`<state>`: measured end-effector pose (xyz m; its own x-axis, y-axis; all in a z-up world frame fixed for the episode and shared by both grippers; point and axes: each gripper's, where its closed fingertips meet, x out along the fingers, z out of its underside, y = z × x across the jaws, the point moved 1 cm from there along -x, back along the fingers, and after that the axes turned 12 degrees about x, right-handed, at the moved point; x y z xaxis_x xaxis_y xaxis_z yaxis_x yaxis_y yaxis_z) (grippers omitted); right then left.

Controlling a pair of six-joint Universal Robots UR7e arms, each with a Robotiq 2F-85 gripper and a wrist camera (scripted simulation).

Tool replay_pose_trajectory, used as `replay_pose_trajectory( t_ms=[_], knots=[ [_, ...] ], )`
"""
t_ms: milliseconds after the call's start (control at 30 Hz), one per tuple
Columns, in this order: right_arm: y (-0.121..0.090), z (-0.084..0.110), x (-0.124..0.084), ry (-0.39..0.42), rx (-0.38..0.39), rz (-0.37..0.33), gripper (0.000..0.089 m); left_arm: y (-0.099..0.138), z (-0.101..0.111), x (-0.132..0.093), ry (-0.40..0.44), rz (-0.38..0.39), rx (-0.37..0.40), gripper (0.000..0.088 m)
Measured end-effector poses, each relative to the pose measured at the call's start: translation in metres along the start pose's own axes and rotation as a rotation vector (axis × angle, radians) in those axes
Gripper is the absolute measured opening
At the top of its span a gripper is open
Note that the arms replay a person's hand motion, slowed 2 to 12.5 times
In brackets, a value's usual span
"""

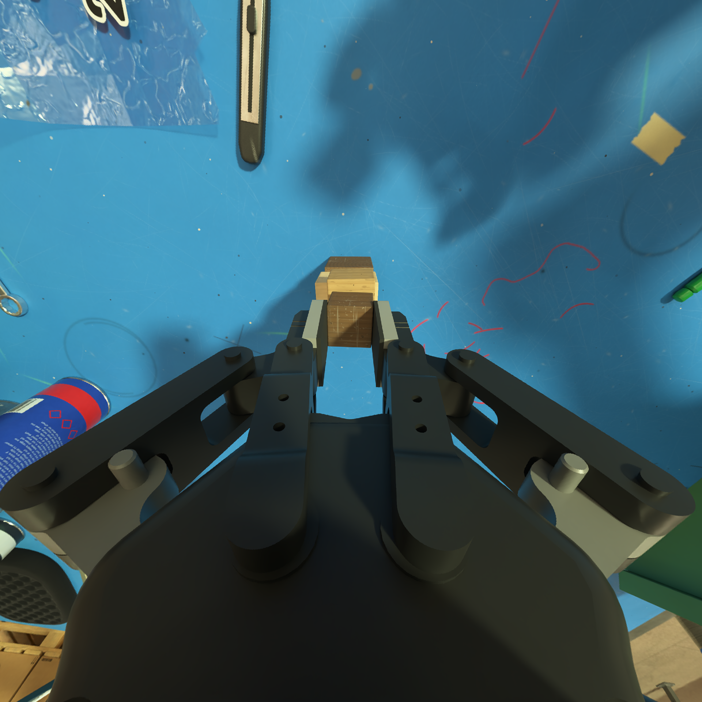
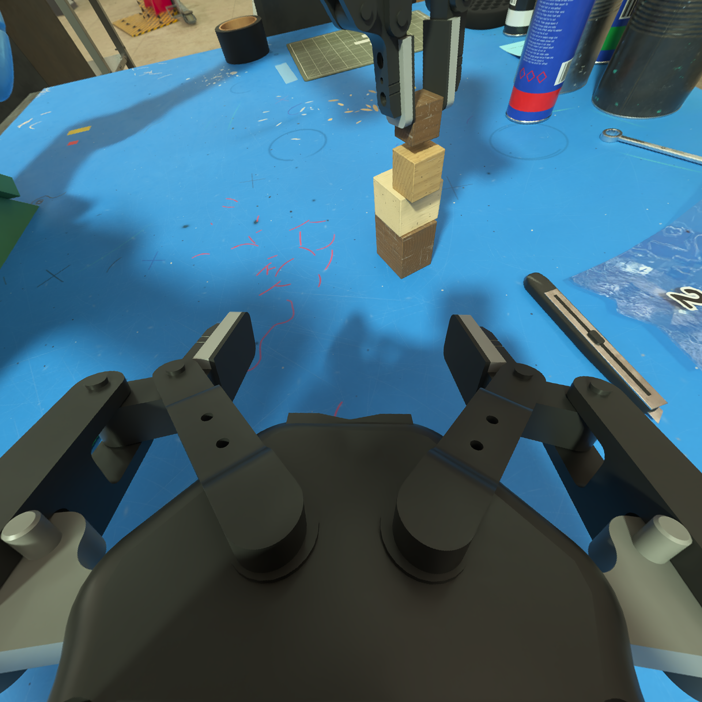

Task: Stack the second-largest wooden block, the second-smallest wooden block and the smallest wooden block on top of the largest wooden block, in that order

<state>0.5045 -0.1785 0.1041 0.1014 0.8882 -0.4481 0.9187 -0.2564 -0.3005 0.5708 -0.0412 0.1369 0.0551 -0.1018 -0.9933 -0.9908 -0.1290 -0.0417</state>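
Note:
In the right wrist view a tower stands on the blue table: a large dark brown block [image 2: 404,249] at the bottom, a pale cream block [image 2: 402,207] on it, a tan block [image 2: 418,171] on that. My left gripper [image 2: 421,110] is shut on the smallest dark brown block [image 2: 425,116], which sits at or just above the tan block's top. In the left wrist view the left gripper [image 1: 349,323] grips this small block [image 1: 349,323], with the tan block [image 1: 351,283] and the large block [image 1: 349,263] below. My right gripper [image 2: 349,349] is open and empty, low and near of the tower.
A utility knife [image 2: 592,342] and a clear plastic bag [image 2: 653,273] lie right of the tower. A blue spray can [image 2: 539,64], dark cans, a wrench [image 2: 645,146], a black tape roll [image 2: 243,38] and a cutting mat [image 2: 334,53] stand at the back. A green box [image 2: 11,224] is at left.

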Motion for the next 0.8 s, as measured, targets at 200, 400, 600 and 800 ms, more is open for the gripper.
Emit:
replay_pose_trajectory(
  t_ms=[200, 400, 600, 800],
  knots=[
    [-0.0001, 0.0, 0.0, 0.0, 0.002, -0.001, 0.0854, 0.0003, -0.0008, 0.0001, 0.002, 0.002, 0.002, 0.0208],
    [0.0, 0.0003, 0.0001, -0.001, 0.001, 0.0, 0.0854, 0.0005, -0.0013, 0.0007, 0.001, 0.006, 0.002, 0.0208],
    [-0.0002, 0.0003, 0.0002, -0.002, 0.001, 0.0, 0.0854, 0.0017, -0.0018, 0.0019, 0.001, 0.016, 0.001, 0.0208],
    [-0.0003, 0.0001, 0.0001, -0.001, 0.0, -0.001, 0.0854, 0.0022, -0.0016, 0.0033, -0.005, 0.017, 0.005, 0.0208]
  ],
)
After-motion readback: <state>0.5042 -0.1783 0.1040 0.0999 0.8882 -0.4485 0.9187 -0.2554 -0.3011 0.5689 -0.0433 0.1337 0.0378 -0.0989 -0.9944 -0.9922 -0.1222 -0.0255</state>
